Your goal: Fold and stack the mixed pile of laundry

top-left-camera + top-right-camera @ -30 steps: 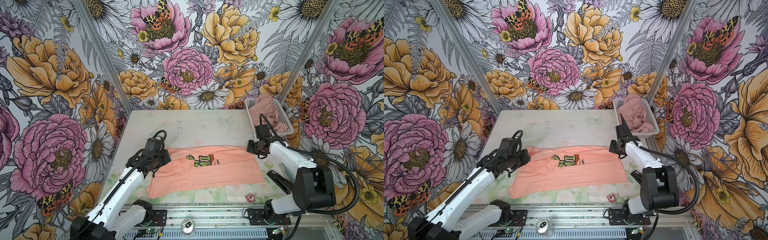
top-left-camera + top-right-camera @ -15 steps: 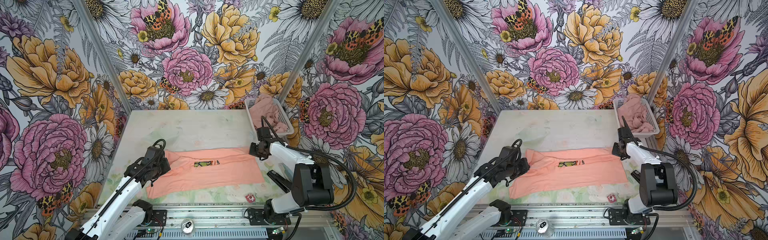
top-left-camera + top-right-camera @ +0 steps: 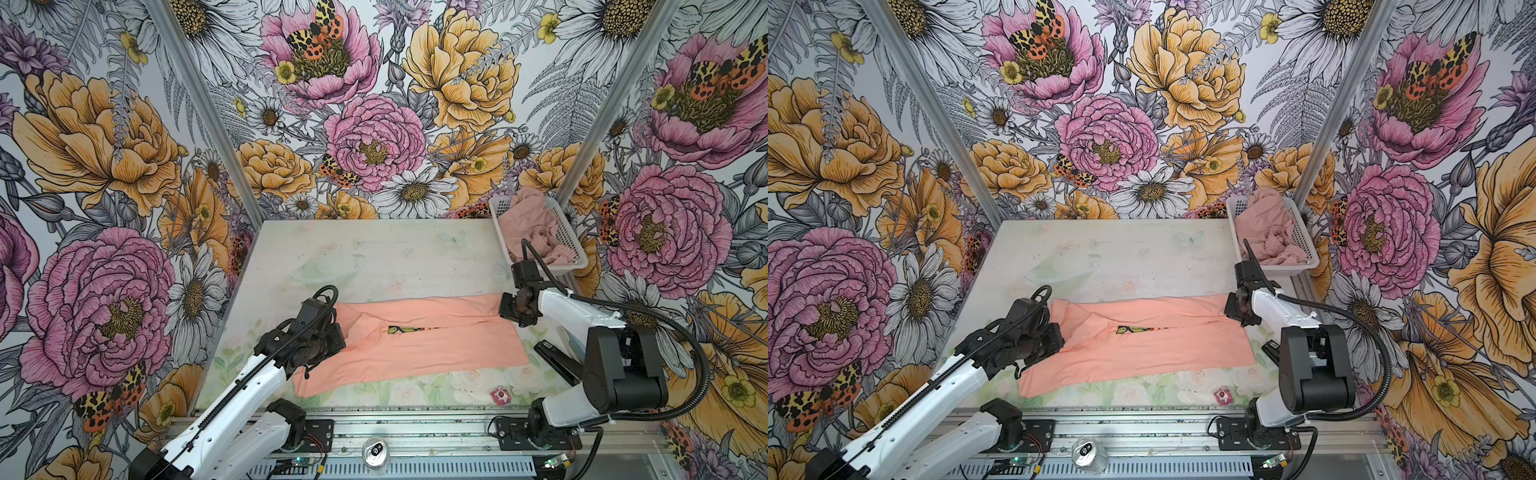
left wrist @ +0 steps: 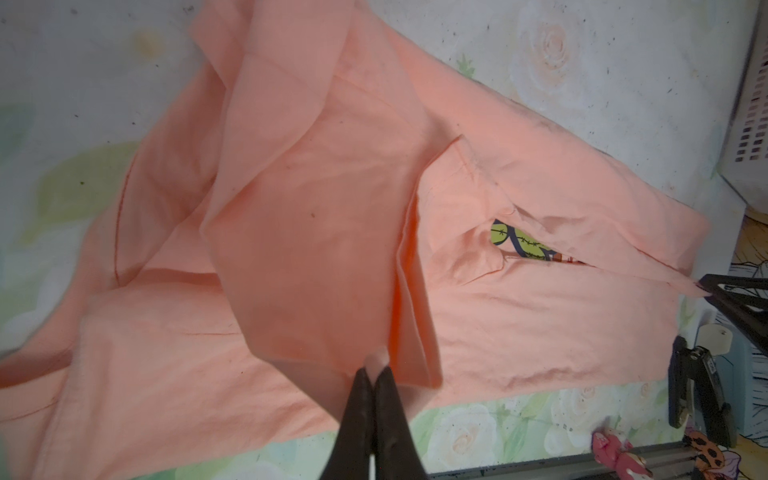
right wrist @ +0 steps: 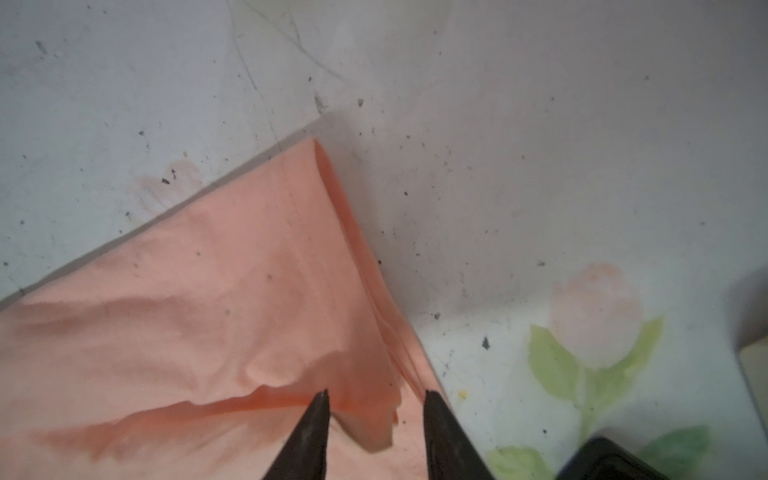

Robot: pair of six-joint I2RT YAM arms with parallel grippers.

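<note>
Left tool (image 4: 375,372) on T-shirt (image 3: 436,349), long axis left-right

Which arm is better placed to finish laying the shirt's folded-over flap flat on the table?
Left. The left gripper is shut on a flap of the T-shirt, so it can lower and release it directly. The right gripper stands open over the opposite corner, gripping nothing.

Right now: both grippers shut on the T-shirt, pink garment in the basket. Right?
Not quite: the right gripper is open, jaws apart over a corner of the T-shirt; the right wrist view shows it. The left gripper is shut on the T-shirt, and the pink garment is in the basket.
</note>
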